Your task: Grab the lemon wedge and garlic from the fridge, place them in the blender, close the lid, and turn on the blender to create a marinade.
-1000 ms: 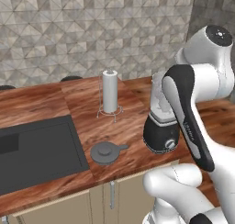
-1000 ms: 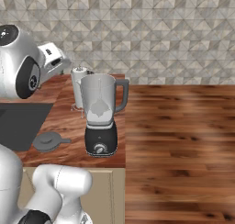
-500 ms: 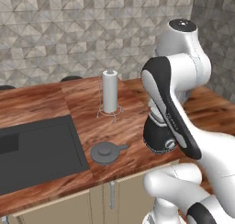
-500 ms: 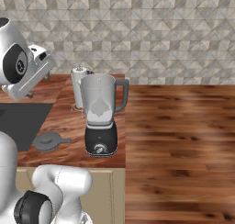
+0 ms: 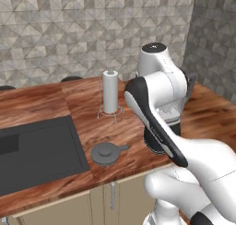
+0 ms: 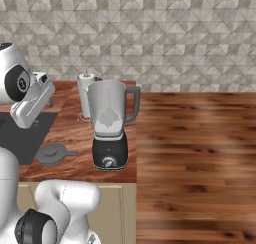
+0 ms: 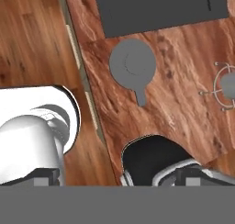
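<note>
pincer: can't tell if it's open or shut from my feeds, tips don't show up clearly; arm's folded up high over the bench [image 5: 55,99], hand cam looking straight down

lid [image 7: 132,67]: flat on the bench below the pincer, tab sticking out to one side, nothing touching it. same disc in the left base view [image 5: 107,152] and right base view [image 6: 52,153]

blender [image 6: 110,125]: upright near the bench's front edge, jar open on top, lid just beside it, not on it. can't see what's inside the jar tbh

paper towel roll [image 5: 110,91]: upright on its wire stand, behind the blender

dark sink [image 5: 32,150]: other side of the lid from the blender
</note>
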{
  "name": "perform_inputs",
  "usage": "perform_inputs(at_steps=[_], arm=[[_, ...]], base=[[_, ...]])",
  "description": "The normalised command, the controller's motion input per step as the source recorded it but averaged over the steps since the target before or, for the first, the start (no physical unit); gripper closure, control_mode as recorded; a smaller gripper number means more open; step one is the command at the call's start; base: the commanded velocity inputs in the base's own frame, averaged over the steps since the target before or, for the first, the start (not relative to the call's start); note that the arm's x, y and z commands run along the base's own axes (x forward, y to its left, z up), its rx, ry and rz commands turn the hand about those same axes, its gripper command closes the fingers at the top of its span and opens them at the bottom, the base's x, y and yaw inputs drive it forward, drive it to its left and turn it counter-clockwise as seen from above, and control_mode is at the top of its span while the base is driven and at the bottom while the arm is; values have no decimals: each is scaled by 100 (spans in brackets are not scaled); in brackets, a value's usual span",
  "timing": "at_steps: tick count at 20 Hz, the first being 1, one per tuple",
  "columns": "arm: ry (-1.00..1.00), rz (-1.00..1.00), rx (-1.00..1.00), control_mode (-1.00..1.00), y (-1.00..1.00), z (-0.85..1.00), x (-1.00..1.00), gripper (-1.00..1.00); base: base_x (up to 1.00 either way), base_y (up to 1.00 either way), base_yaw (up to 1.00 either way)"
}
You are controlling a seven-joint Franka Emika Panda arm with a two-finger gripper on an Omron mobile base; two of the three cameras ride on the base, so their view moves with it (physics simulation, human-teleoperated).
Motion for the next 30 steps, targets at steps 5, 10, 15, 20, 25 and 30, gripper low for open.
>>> perform_inputs(at_steps=[5,10,15,20,25,30], arm=[[0,14,-9,-100,16,-76,3,-100],[8,10,-5,-100,14,-57,9,-100],[18,11,-1,-100,3,-24,20,-100],[2,18,0,-100,0,-26,10,-100],[0,19,0,-100,0,-41,6,-100],[-1,15,0,-100,0,-46,1,-100]], base=[[0,0,0],[0,0,0],[0,0,0],[0,0,0],[0,0,0],[0,0,0]])
